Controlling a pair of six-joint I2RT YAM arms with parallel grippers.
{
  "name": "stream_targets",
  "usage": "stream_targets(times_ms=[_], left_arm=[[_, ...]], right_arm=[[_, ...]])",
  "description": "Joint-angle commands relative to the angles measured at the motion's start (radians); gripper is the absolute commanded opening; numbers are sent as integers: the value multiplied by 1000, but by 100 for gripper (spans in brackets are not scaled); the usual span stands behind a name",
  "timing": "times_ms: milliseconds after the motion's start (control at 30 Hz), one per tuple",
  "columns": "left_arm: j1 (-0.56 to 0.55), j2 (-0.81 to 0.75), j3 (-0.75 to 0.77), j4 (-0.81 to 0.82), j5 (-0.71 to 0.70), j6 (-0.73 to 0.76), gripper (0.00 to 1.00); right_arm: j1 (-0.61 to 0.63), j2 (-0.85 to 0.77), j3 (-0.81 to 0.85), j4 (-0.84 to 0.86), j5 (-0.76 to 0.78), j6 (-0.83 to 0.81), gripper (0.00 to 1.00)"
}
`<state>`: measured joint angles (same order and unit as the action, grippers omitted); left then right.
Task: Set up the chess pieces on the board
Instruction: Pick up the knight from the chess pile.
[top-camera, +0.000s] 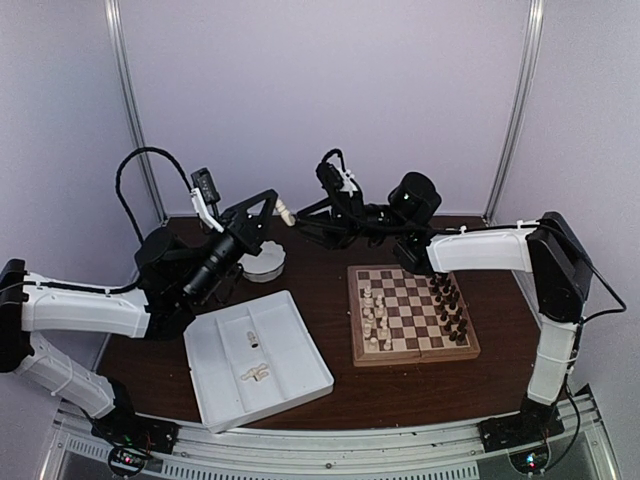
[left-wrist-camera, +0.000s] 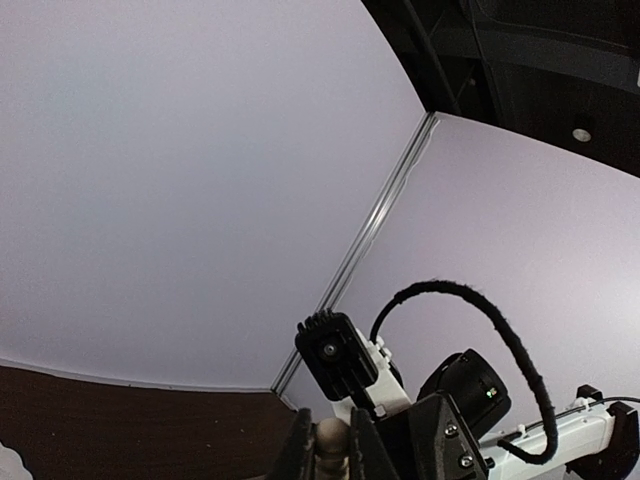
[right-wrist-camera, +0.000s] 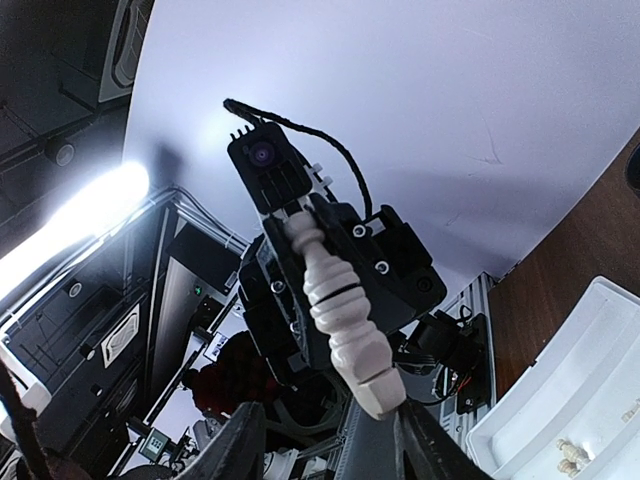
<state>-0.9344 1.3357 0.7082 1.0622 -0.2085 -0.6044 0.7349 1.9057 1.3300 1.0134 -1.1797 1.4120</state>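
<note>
one brown table (top-camera: 400, 392) carries everything. two arms reach in from its near edge and meet in the air over the far part of the table, behind the gap between tray and board.

the white divided tray (top-camera: 300, 360) lies left of centre, set at an angle. the board (top-camera: 408, 312) lies to its right, well apart from it. a round white dish (top-camera: 264, 262) sits behind the tray.

the left gripper (top-camera: 272, 208) is clamped tight on the narrow end of a cream piece (right-wrist-camera: 335, 300), holding it off the table with its wide base pointing at the right arm. in the left wrist view that piece (left-wrist-camera: 330, 445) shows pinched between the two fingers.

the right gripper (right-wrist-camera: 330, 440) faces it with jaws partly apart. its fingers (right-wrist-camera: 245, 440) stand one on each side of the piece's base, a clear gap on one side, the other finger just beside the base. it grips nothing.

cream pieces (top-camera: 375, 315) stand along the board's left side, dark pieces (top-camera: 450, 308) along its right. a few loose pieces (top-camera: 255, 373) lie in the tray.
</note>
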Motion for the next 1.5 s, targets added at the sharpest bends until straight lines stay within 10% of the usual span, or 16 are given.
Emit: stream_targets(times_ms=[0,600,1167,1467], left_arm=[[15,15,4,81,18,-40,0],[24,91,49,119,126,-107,0],[25,107,28,137,90,-92,0],[25,103,2,116,99,-98,0]], right_arm=[[4,-46,-15,7,-31,-40,45],[-23,-59,-16,-81,-30,-104,48],[-47,-107,-38,-113,-25,-151,21],[-91,-136,-22,-429,-22,-403,8]])
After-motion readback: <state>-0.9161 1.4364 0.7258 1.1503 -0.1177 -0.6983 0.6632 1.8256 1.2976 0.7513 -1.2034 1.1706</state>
